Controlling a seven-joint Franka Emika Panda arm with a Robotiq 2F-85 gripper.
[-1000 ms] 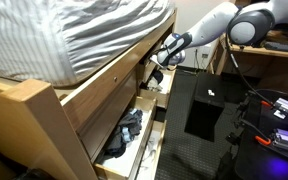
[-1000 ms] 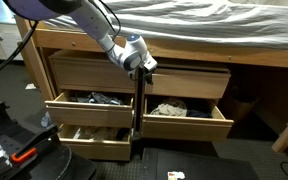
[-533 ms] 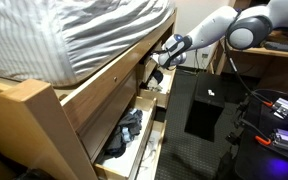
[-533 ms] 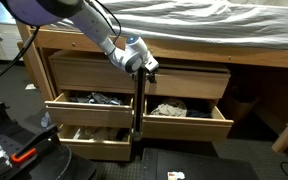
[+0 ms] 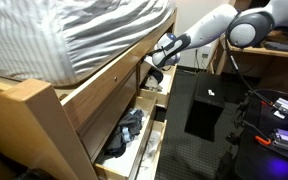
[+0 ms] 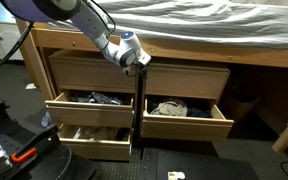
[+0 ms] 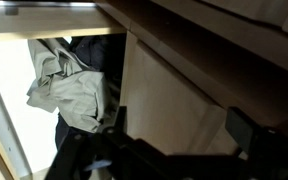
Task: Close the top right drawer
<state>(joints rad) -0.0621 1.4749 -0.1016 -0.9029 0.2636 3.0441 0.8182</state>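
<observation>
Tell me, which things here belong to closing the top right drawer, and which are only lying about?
For the job: drawer with dark clothes; claw.
Only lying about: drawer with grey clothes; bottom drawer; striped bedding.

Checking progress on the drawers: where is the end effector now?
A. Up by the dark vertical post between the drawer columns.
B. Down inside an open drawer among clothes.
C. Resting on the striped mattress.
A: in an exterior view the end effector sits at the top of the dark post, above the open drawer with pale clothes.
</observation>
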